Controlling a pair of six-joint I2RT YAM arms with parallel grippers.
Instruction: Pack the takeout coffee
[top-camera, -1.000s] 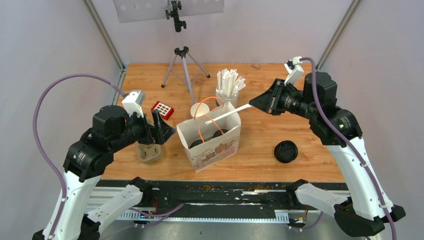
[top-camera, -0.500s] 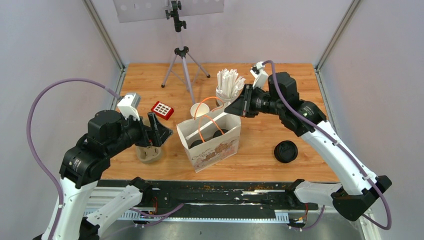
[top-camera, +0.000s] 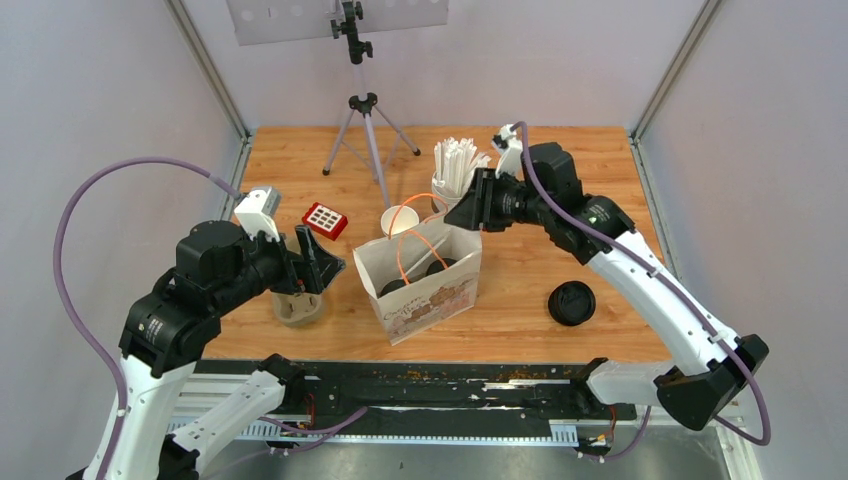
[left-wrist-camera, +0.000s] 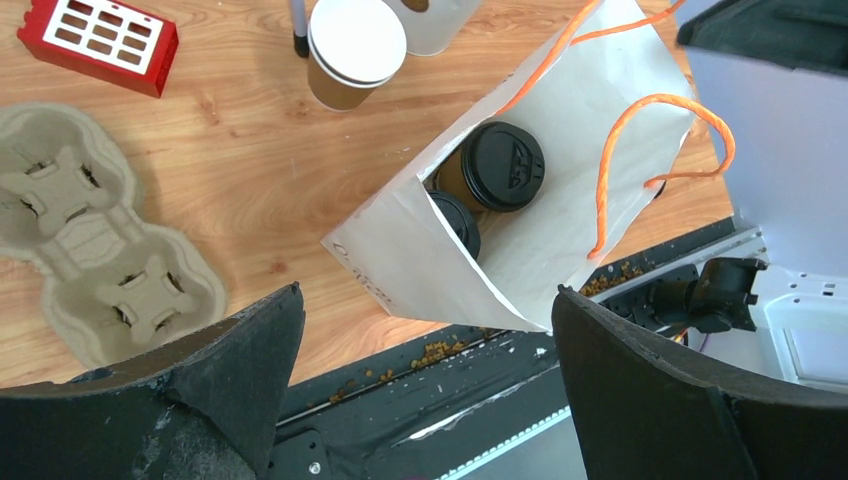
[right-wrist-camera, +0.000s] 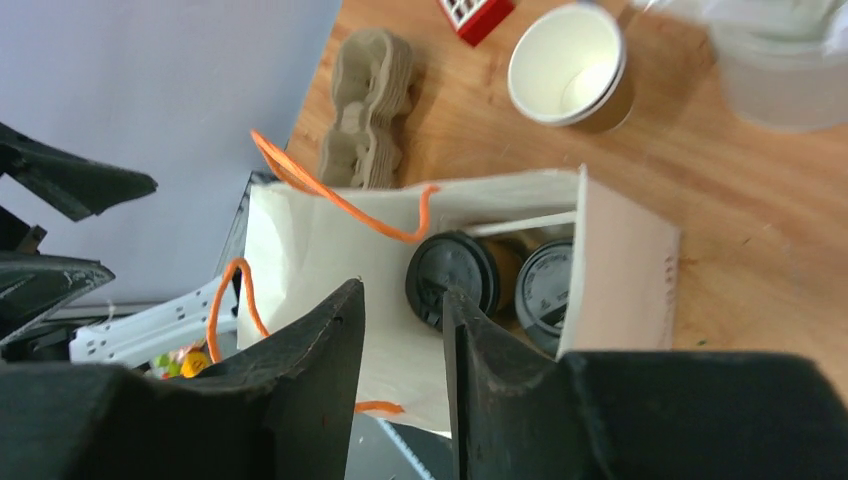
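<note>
So, two lidded coffee cups (left-wrist-camera: 505, 165) already stand side by side on the floor of the paper bag (top-camera: 425, 300), black lids up. That is where the task wants them, and standing upright keeps the lids level. A paper-wrapped straw (right-wrist-camera: 520, 222) lies inside the bag too, slanted along one wall beside the cups. The bag stands open near the middle of the wooden table (top-camera: 560, 190), its orange handles (top-camera: 405, 240) flopped apart so the mouth is free from above. My right gripper (right-wrist-camera: 400, 300) hangs directly over that mouth, jaws parted a little with nothing between them. I judge it sits there because the top opening is the only way in. My left gripper (left-wrist-camera: 428, 300) is spread wide and empty, hovering at the bag's left above the pulp cup carrier (left-wrist-camera: 90, 250). It is close enough to steady the bag but not touching it. Just behind the bag stands a stack of nested brown cups (top-camera: 400, 220), white inside and without a lid. To me a cup from it looks like the piece not yet packed, and it would need a lid from the pile of black lids (top-camera: 572, 302) lying well off to the bag's right. The white cup of straws (top-camera: 455, 175) sits just beside my right gripper, within easy reach.
</note>
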